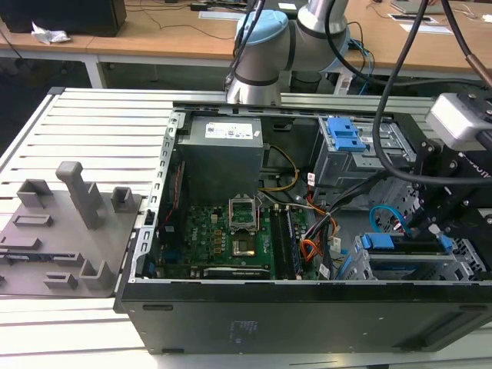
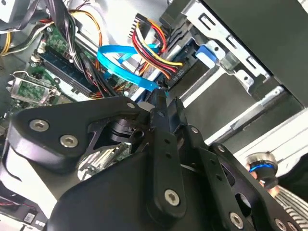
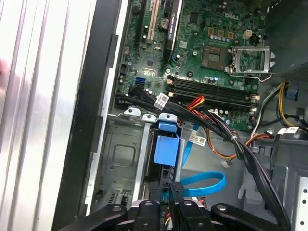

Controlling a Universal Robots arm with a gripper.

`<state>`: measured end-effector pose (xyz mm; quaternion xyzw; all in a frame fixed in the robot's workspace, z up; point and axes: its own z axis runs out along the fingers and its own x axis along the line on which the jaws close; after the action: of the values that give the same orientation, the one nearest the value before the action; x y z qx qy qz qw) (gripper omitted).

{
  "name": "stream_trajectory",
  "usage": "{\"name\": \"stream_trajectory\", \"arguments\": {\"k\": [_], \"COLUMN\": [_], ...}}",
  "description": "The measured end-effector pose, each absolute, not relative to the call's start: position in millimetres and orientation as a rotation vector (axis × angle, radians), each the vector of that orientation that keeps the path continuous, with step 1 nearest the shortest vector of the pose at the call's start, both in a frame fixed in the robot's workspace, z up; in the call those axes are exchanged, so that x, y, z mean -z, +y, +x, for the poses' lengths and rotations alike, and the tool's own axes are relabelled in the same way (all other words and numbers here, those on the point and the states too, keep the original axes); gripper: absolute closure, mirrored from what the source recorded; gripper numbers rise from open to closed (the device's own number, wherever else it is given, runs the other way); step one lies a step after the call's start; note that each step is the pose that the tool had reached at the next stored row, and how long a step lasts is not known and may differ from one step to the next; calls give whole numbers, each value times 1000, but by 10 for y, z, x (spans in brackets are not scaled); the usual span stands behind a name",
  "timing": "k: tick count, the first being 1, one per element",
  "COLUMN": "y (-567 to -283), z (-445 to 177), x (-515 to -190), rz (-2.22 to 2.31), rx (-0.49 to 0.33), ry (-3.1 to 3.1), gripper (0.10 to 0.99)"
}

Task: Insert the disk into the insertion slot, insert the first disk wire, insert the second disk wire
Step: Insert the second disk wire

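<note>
The disk (image 1: pixel 411 248) sits inside the insertion slot (image 1: pixel 461 265), its blue caddy (image 3: pixel 166 148) at the end facing the motherboard. The first disk wire (image 2: pixel 153 45), an orange, red and black bundle, ends in a black plug (image 2: pixel 174 72) that rests against the disk's end. The second disk wire (image 3: pixel 204 185), light blue, curls in a loop (image 2: pixel 120 57) beside it. My gripper (image 2: pixel 166 98) hangs low over the disk's end (image 1: pixel 427 229), its fingers (image 3: pixel 177 195) shut on the plug end of the light blue cable. Whether that plug is seated is hidden.
The open computer case (image 1: pixel 307 307) lies on a slatted table (image 1: pixel 100 123), with the motherboard (image 1: pixel 223 231) in the middle. A taller cage with blue latches (image 1: pixel 346 138) stands behind the slot. Grey fixtures (image 1: pixel 69 223) sit at the exterior view's left. Black cable bundles (image 3: pixel 240 144) run close by.
</note>
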<state>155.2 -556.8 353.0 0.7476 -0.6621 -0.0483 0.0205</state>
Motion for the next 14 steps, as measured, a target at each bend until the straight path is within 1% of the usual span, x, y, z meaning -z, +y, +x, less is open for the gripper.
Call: {"name": "stream_trajectory", "arguments": {"k": [5,10,14], "y": [-5583,-5683,-5687], "z": [1543,1513,1511], "x": [-3468,-3425,-3390], "rz": [2333,2353,2354], "rx": [177,214,218], "ry": [-2063,-2077,-2078], "gripper": [855,855,855]}}
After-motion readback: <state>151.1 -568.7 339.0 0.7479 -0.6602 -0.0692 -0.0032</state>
